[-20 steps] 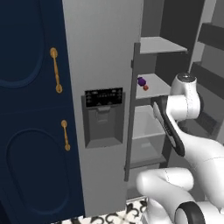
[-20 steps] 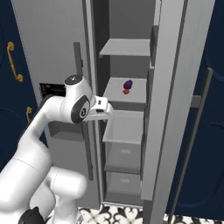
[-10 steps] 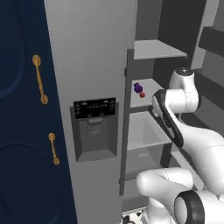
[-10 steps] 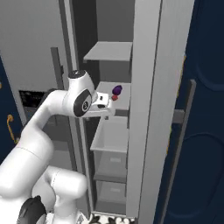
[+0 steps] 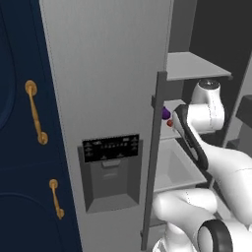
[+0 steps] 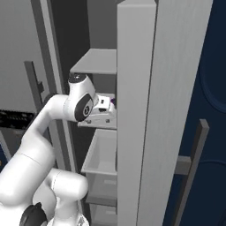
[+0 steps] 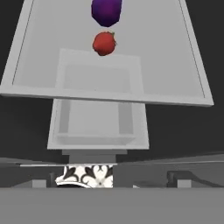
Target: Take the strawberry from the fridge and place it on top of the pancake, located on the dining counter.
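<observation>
The small red-orange roundish strawberry (image 7: 104, 43) sits on a pale grey flat shelf (image 7: 175, 74) inside the tall grey two-door fridge (image 5: 113, 74), with a slightly larger purple round fruit (image 7: 106, 11) just beyond it at twelve o'clock, near enough that I cannot tell whether they touch. In the hand view the strawberry lies toward twelve o'clock, a little left of centre and well ahead over the shelf's near edge. The white arm's pincer (image 6: 106, 106) is at the shelf's front with its jaws spread wide and nothing between them. The coming move, as I judge it, is a straight reach forward along that line, nudged slightly toward eleven o'clock. The berry is roundish, so no long axis governs the grip.
</observation>
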Tool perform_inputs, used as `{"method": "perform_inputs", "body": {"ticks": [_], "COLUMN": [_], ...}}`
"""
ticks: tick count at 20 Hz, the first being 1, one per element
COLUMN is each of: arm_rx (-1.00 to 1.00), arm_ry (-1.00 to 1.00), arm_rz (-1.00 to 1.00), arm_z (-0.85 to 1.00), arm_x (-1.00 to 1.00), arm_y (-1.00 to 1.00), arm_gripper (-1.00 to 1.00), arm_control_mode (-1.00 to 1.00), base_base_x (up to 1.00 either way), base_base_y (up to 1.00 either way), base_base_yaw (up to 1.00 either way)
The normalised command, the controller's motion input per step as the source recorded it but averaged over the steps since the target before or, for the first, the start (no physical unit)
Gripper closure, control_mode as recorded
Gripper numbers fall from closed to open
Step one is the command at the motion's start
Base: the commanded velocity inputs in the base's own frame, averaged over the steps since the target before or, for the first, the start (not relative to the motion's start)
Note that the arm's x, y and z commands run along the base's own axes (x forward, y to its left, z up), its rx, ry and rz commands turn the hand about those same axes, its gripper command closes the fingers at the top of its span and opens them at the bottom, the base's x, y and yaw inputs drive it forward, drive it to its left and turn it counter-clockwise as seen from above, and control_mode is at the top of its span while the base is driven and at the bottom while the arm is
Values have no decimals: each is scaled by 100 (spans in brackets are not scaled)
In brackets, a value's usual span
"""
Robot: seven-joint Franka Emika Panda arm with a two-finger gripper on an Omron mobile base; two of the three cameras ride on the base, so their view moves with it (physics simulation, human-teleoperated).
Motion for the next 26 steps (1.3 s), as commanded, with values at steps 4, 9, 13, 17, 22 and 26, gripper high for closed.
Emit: {"method": "perform_inputs", "body": {"ticks": [4,9,13,17,22,26], "arm_rx": [4,9,7,3,0,0], "arm_ry": [-5,-3,0,0,0,0], "arm_rz": [2,0,0,0,0,0], "arm_z": [-5,-10,-17,-32,-53,-37], "arm_x": [0,76,99,96,86,62], "arm_y": [-3,-12,0,0,0,0], "arm_gripper": [-100,-100,-100,-100,-100,-100], "arm_control_mode": [-100,-100,-100,-100,-100,-100], "base_base_x": [5,0,0,0,0,0], "base_base_y": [0,0,0,0,0,0], "base_base_yaw": [3,0,0,0,0,0]}}
